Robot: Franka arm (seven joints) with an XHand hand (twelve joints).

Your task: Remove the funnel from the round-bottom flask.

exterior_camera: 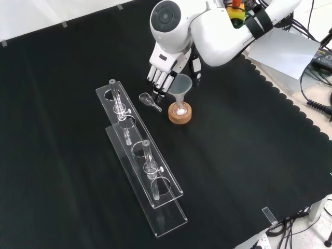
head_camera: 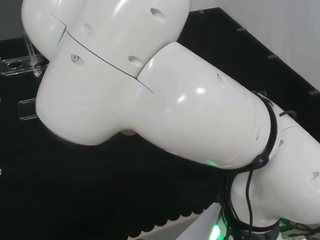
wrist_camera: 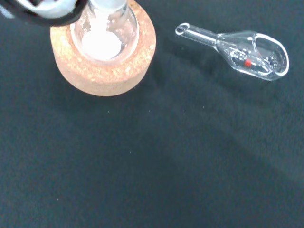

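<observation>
In the front view a grey funnel (exterior_camera: 181,84) stands with its stem in the neck of a small round-bottom flask (exterior_camera: 180,108), which sits on a cork ring (exterior_camera: 179,118). The hand (exterior_camera: 162,65) hangs just up-left of the funnel with its fingers (exterior_camera: 158,81) straight and pointing down, beside the funnel's rim; I cannot tell whether they touch it. The thumb shows dark on the funnel's other side. The wrist view shows the cork ring (wrist_camera: 102,61) close up, with white powder in the flask (wrist_camera: 100,42).
A clear glass scoop (exterior_camera: 149,100) lies on the cloth left of the cork ring, also in the wrist view as the scoop (wrist_camera: 242,50). A clear rack (exterior_camera: 142,155) with two glass stopcock pieces stands nearer the front. The arm's white link (head_camera: 150,85) spans the head view.
</observation>
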